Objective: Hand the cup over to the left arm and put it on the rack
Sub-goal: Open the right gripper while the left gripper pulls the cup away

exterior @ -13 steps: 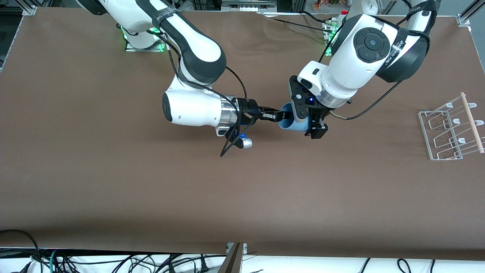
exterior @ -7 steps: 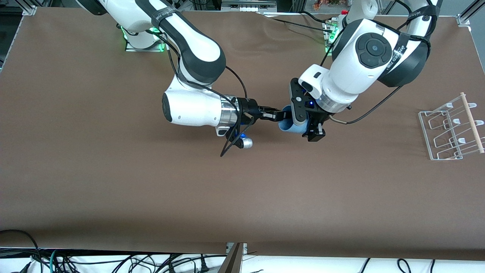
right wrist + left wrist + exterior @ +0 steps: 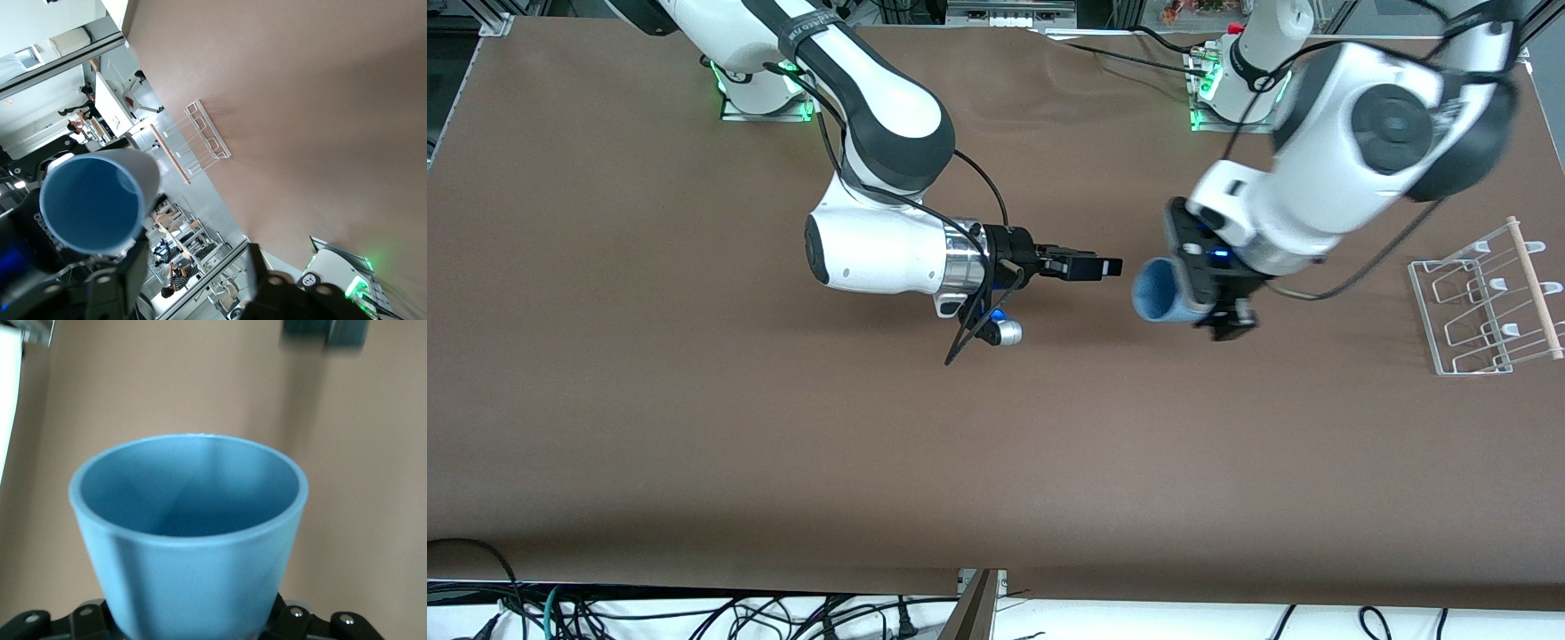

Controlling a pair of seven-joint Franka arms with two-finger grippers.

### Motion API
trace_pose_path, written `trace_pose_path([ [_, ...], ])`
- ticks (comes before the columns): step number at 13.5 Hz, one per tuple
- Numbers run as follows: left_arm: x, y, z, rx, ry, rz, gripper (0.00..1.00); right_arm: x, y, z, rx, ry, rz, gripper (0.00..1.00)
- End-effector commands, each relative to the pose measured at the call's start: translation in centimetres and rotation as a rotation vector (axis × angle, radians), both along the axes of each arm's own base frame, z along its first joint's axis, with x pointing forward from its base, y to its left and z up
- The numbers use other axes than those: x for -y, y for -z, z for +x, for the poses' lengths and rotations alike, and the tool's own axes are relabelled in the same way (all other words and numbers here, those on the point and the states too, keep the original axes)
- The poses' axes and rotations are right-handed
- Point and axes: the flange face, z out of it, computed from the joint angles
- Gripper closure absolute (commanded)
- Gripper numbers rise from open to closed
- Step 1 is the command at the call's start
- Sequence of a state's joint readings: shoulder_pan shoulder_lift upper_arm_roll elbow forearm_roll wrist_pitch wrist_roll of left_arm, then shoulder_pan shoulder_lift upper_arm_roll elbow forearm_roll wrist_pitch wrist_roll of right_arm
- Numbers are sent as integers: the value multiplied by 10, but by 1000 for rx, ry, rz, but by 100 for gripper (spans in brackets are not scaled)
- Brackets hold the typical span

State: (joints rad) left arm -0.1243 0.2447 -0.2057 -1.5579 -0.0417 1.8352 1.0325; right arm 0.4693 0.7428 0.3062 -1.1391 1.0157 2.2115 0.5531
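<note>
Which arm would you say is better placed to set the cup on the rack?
Left. Its pincer is shut on the cup and hangs toward the rack; the right pincer is free of the cup.

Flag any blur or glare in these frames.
Front view: the left arm is motion-smeared, while the right gripper and rack are crisp. Left wrist view: the cup looks soft. Right wrist view: bright room background, no strong glare on the table.

The brown table (image 3: 694,427) carries the white wire rack (image 3: 1485,302) at the left arm's end.
</note>
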Motion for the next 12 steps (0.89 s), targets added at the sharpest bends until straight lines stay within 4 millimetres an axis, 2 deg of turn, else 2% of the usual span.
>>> trace_pose_path([
  [1, -66, -10, -23, -20, -79, 34, 100, 34, -7, 20, 4, -43, -22, 0],
  [3, -116, 0, -35, -58, -150, 79, 100, 68, -18, 32, 46, -93, -99, 0],
  [4, -132, 9, -45, -91, -162, 138, 100, 83, -36, 34, 103, -117, -150, 0],
  [5, -152, 16, -57, -113, -199, 202, 100, 98, -43, 37, 170, -156, -220, 0],
  [9, -234, 31, -81, -149, -355, 483, 100, 173, -33, 52, 353, -407, -444, 0],
  [11, -268, 37, -89, -167, -465, 579, 100, 217, -43, 57, 444, -527, -579, 0],
  [12, -289, 42, -94, -172, -555, 612, 100, 232, -46, 55, 452, -565, -630, 0],
])
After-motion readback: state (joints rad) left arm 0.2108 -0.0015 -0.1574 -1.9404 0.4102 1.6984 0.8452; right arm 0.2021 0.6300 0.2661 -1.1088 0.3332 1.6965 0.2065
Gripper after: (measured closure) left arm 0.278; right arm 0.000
